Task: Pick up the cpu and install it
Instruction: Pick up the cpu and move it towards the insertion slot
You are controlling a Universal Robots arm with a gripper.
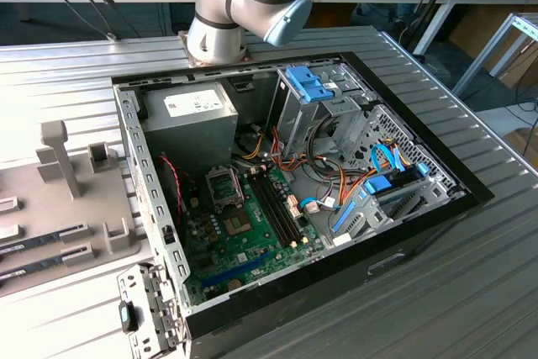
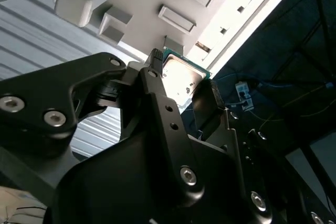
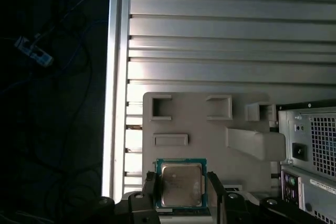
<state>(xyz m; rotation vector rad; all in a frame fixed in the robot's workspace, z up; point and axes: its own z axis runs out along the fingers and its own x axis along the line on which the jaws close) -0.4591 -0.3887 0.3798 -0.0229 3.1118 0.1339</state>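
Note:
The cpu (image 3: 181, 184) is a small square chip with a dull silver top and a thin green rim. My gripper (image 3: 181, 196) is shut on it, a black finger against each of two opposite edges. It hangs in the air above the grey parts holder (image 3: 210, 129). In the second wrist view the cpu (image 2: 182, 77) sits between the same two fingertips (image 2: 155, 65), with my gripper (image 2: 181, 80) closed around it. The silver socket frame (image 1: 225, 187) lies on the green motherboard (image 1: 244, 237) inside the open computer case (image 1: 403, 233).
The arm's base (image 1: 220, 35) stands behind the case. Inside the case are a grey power-supply box (image 1: 189, 119), drive cages with blue clips (image 1: 315, 90) and loose cables. The grey parts holder (image 1: 80, 199) lies to the exterior view's left, memory sticks (image 1: 42, 245) lying in it.

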